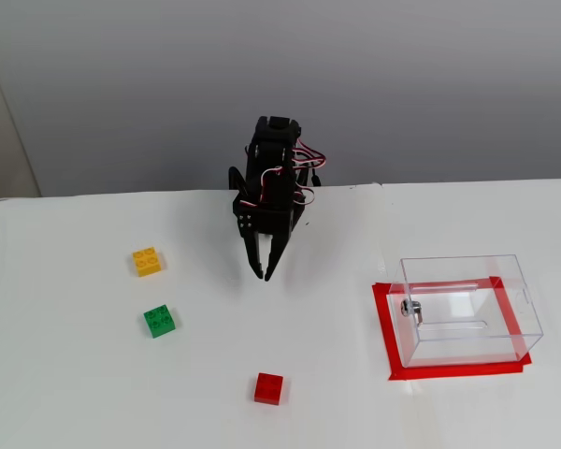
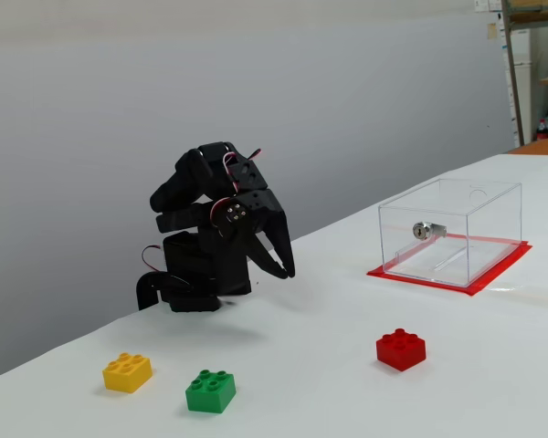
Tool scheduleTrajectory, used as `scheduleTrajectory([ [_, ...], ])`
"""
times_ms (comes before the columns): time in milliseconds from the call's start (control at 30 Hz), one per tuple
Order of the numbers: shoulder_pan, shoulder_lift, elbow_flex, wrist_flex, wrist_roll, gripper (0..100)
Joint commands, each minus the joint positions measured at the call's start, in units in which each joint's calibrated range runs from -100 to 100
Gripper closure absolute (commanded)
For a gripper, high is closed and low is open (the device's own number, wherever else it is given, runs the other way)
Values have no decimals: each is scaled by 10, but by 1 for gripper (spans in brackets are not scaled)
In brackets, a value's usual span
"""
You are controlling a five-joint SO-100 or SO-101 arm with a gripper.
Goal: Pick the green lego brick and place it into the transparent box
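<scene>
Claw (image 1: 263, 273) hangs empty above the tabletop (image 1: 65, 374) close to the arm's base, its jaws slightly parted and tips pointing down. Green brick (image 1: 159, 321) lies untouched well off to its left in the higher fixed view, between the yellow brick (image 1: 147, 261) and red brick (image 1: 268, 388). Box (image 1: 467, 309) stands empty on red tape at the right. Nothing is done yet: reaching, grasping, carrying and dropping all remain.
</scene>
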Motion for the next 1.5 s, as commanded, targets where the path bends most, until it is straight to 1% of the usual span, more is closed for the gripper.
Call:
scheduleTrajectory([
  [0,17,7,-29,0,-8,98],
  [167,52,20,-31,0,-12,98],
  [400,122,165,-81,-4,-13,98],
  [633,201,285,-86,-135,-12,98],
  [767,223,334,-108,-173,-11,98],
  [1200,238,572,-296,-177,-13,98],
  [1333,267,642,-344,-177,-45,98],
  [1467,291,698,-391,-177,-60,97],
])
